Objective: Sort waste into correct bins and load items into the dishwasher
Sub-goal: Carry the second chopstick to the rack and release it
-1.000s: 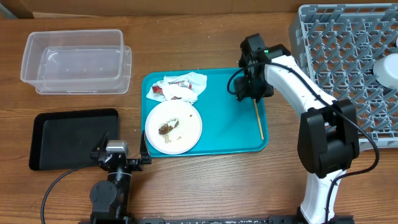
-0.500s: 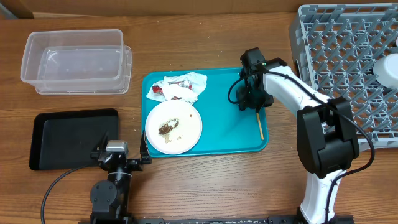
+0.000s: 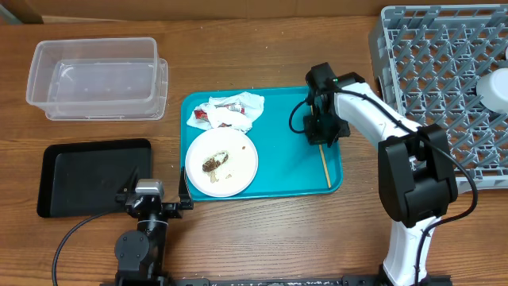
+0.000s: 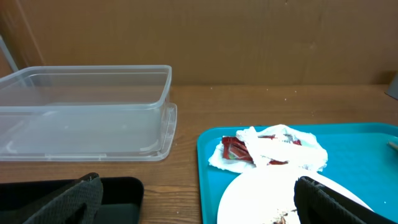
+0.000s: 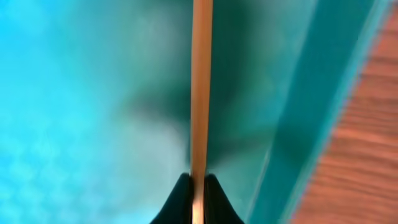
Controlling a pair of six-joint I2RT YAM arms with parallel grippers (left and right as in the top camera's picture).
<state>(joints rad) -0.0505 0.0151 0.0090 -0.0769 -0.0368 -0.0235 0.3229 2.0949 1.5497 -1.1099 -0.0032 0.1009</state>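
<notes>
From above, my right claw (image 3: 321,140) is closed on the middle of the chopstick (image 3: 325,165), which trails toward the near rim of the tray (image 3: 278,119). Even held near its middle, it could pivot or slip on the lift. At the wrist, only my fingertips (image 5: 180,200) pinch it, the stick running straight ahead.

A robotics lab is standing in for a kitchen clean-up station, with a black arm (image 3: 140,245) and a white arm (image 3: 373,107) sitting at a wooden desk (image 3: 262,238) carrying a grey dish rack (image 3: 429,71), a clear tub (image 3: 99,111) and a teal tray (image 3: 282,159).
</notes>
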